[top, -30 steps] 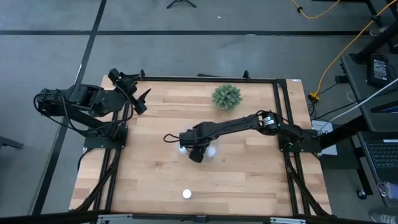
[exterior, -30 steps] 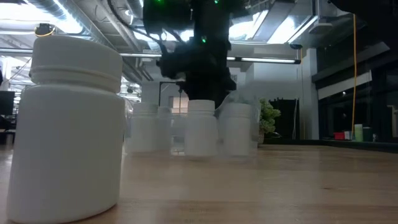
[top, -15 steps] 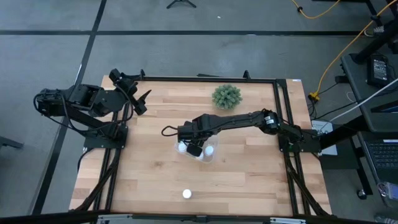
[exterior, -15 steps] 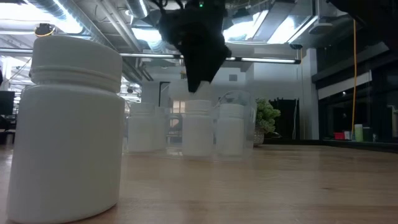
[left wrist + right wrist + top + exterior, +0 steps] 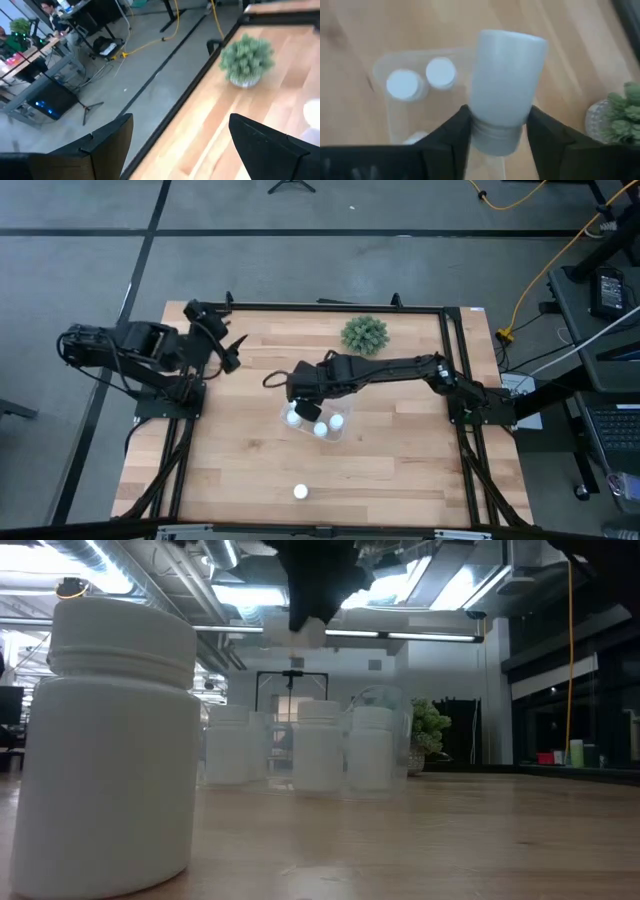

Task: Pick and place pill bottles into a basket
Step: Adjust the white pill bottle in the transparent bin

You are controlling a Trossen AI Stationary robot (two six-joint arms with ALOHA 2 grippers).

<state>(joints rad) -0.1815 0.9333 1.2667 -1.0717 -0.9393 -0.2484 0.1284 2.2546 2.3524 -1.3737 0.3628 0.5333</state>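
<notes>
The right gripper (image 5: 495, 132) is clenched on a pill bottle (image 5: 506, 82), held raised above the far edge of the basket (image 5: 340, 423) at mid-table. Three bottles (image 5: 320, 429) stand upright inside the basket. One more bottle (image 5: 300, 492) stands alone near the table's (image 5: 400, 460) front edge. The left gripper (image 5: 232, 352) waits released at the table's left edge, near the plant (image 5: 364, 335).

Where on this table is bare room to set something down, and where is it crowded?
Bare wood lies between the basket and the lone pill bottle, and along the left side of the table. It is crowded mid-table, where the right gripper holds a bottle above the basket.
</notes>
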